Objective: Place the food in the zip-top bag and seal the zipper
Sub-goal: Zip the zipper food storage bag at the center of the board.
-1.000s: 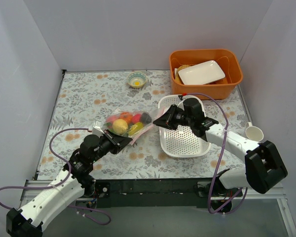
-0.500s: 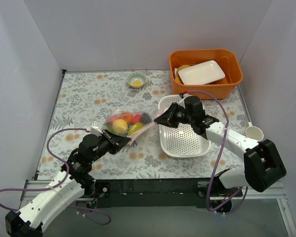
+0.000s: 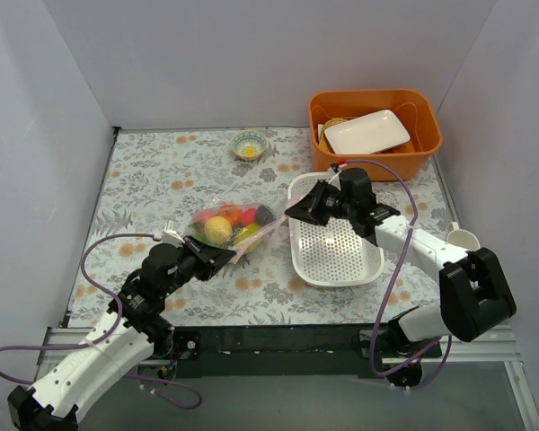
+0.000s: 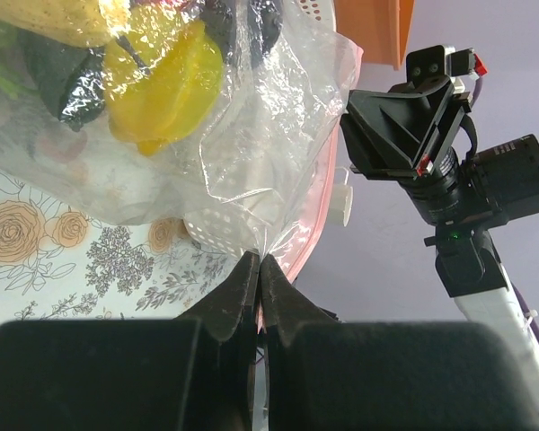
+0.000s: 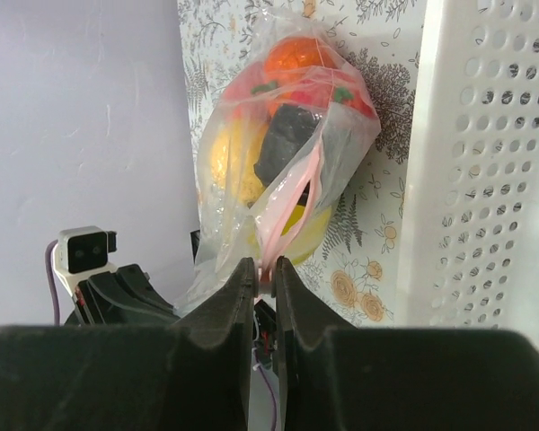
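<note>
The zip-top bag (image 3: 232, 226) is clear and holds the food (image 3: 219, 230): yellow, orange, red and dark toy fruits. It hangs stretched between my two grippers over the floral cloth. My left gripper (image 3: 221, 257) is shut on the bag's mouth edge, seen in the left wrist view (image 4: 259, 261), where a yellow fruit (image 4: 162, 85) shows through the plastic. My right gripper (image 3: 292, 214) is shut on the pink zipper (image 5: 292, 211) at the bag's other end (image 5: 269, 268). The orange fruit (image 5: 292, 58) sits at the bag's far end.
A white perforated basket (image 3: 337, 250) lies just right of the bag, under my right arm. An orange bin (image 3: 428, 144) with a white plate (image 3: 366, 131) stands at the back right. A small bowl (image 3: 250, 145) is at the back; a white cup (image 3: 462, 241) at the right edge.
My right gripper has drawn slightly back and to the right with the zipper end. My left arm has stayed almost still. The bag stays held between them.
</note>
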Controlling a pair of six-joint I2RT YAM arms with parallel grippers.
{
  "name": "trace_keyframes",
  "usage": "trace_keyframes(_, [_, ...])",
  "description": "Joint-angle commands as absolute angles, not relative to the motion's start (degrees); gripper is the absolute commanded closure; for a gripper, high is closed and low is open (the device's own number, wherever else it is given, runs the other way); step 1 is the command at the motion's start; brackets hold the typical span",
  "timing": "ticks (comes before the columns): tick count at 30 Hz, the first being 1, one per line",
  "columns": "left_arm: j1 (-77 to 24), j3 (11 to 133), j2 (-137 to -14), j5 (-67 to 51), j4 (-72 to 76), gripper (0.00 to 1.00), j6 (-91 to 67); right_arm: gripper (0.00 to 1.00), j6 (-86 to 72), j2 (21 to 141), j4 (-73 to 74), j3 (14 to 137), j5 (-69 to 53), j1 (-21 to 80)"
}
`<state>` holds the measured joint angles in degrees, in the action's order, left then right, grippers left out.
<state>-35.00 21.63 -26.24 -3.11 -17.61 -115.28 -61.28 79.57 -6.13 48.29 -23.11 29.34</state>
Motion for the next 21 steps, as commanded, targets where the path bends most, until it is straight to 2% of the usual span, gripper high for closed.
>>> trace_keyframes(1, [-34.7, 24.3, -25.5, -0.8, -20.6, 1.0, -114.9, 0.98, -58.9, 80.2, -7.2, 51.6, -20.5, 26.9])
trace_keyframes(21, [-34.7, 22.9, -23.1, -1.9, -22.7, 1.0, -116.5, 0.99, -55.7, 86.8, -8.8, 54.9, -24.0, 22.6])
